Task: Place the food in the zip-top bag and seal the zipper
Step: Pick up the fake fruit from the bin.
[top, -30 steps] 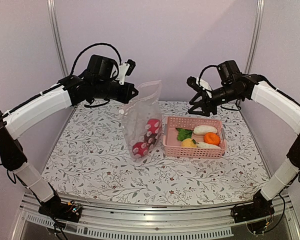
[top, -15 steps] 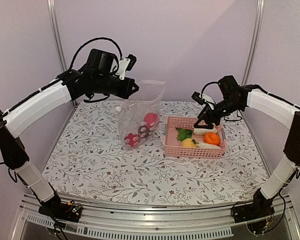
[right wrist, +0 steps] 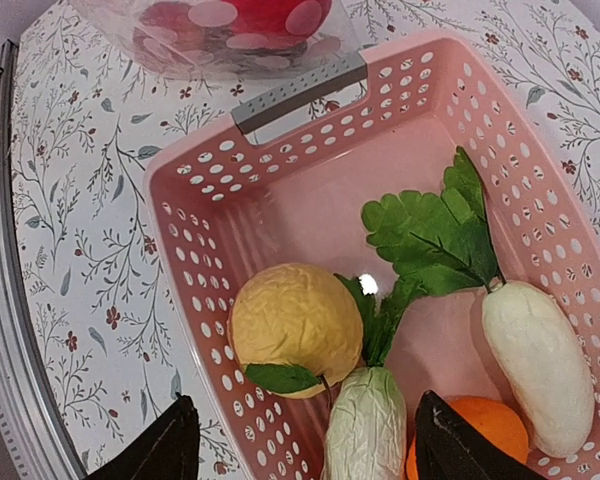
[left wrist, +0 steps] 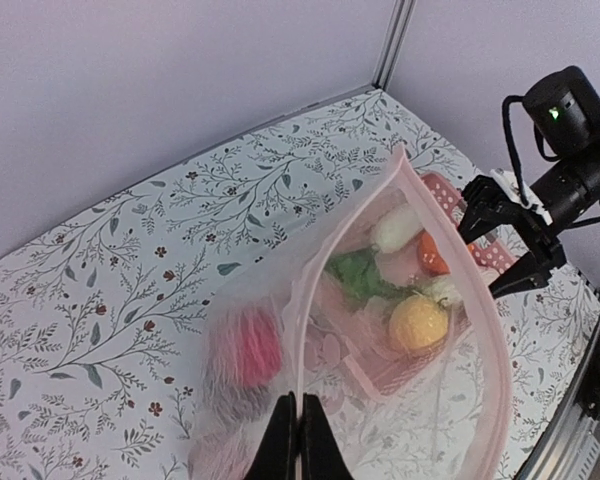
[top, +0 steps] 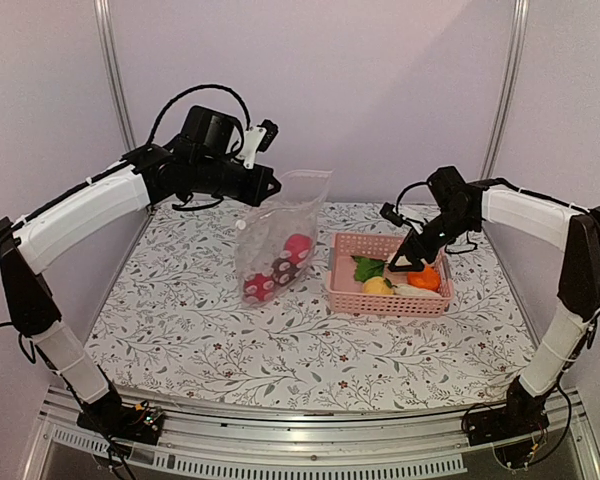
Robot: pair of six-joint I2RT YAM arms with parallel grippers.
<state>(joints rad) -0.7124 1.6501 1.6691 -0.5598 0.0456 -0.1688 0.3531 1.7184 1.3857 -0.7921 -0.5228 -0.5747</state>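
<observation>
The clear zip-top bag (top: 280, 235) hangs over the table from my left gripper (top: 267, 190), which is shut on its upper edge (left wrist: 298, 440). The pink zipper (left wrist: 452, 275) rims the gaping mouth. Red and dark maroon food (top: 298, 247) lies inside the bag. My right gripper (top: 412, 258) is open and low over the pink basket (top: 340, 290). In the right wrist view its fingers straddle a white oblong (right wrist: 365, 425) beside a yellow fruit (right wrist: 295, 320). An orange piece (right wrist: 490, 420), a second white oblong (right wrist: 540, 365) and a green leafy piece (right wrist: 435, 230) lie nearby.
The basket's grey handle (right wrist: 300, 90) faces the bag, whose bottom (right wrist: 220, 25) rests close by. The flowered table (top: 180, 330) ends at a metal rail (top: 280, 440) in front. Purple walls and two upright posts close in the back.
My right gripper has dropped from above the basket's far side down over the food, and its jaws have spread wider. The bag has swung a little in my left gripper.
</observation>
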